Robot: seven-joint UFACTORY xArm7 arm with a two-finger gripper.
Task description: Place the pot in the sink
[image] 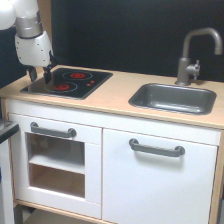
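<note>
- Pale wood forms the surface [117, 95] of a toy kitchen, into which a black stovetop [70, 82] is set at the exterior view's left and the sink [172, 98] at the exterior view's right, well apart from each other.
- Dark grey metal makes up the sink, one rectangular basin with rounded corners; nothing is seen lying in it, so it is judged ready to receive the pot.
- One curved grey faucet [192, 55] is mounted behind the basin, and its spout overhangs the basin, which may call for care when anything is lowered in.
- Two red-ringed burners are counted on the stovetop, with small red marks beside them.
- One white arm is seen, and its end effector [39, 75] is held low over the stovetop's left edge, its two dark fingers [47, 76] spread apart with nothing between them.
- The pot cannot be found anywhere in this view; neither the stovetop, the surface nor the sink is seen to carry it, so the task is judged not yet done.
- Two grey handles are counted on the white cabinet front, one on the door [157, 148] and one above the open shelf [52, 132].
</note>
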